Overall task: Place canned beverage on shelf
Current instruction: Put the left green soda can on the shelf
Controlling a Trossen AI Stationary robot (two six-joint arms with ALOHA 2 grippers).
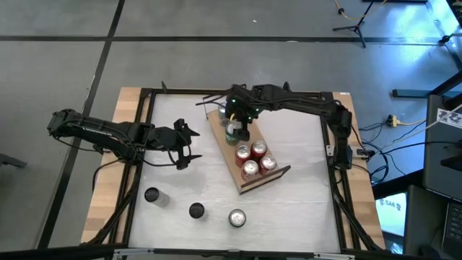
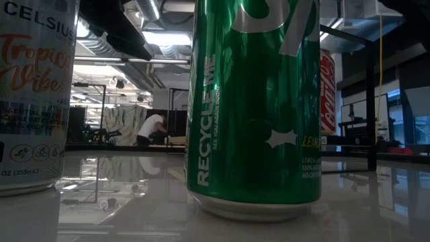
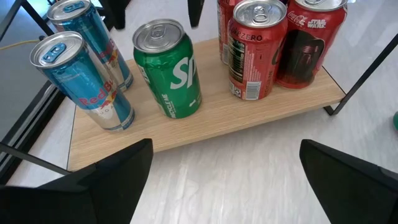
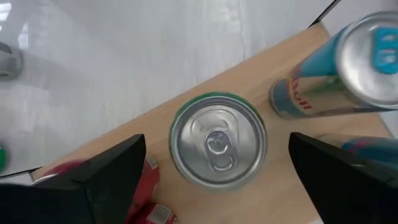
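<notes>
The shelf (image 1: 229,157) is a light-wood board lying slantwise at the table's middle. On it stand several red cans (image 1: 254,159), two blue cans (image 3: 81,74) and a green canned beverage (image 1: 232,132), upright on its base. The green can also shows in the left wrist view (image 3: 169,68) and the right wrist view (image 4: 217,140). My right gripper (image 1: 237,121) is open straight above the green can, one finger on either side of it, with a gap to the can. My left gripper (image 1: 189,146) is open and empty, left of the shelf, pointing at it.
Three more cans (image 1: 196,210) stand on the white table near its front edge. The low view shows a green can (image 2: 255,101) close up, a white can (image 2: 33,94) and a red can (image 2: 327,94). A black frame (image 1: 144,108) rims the table. A person (image 2: 149,129) is far off in the room.
</notes>
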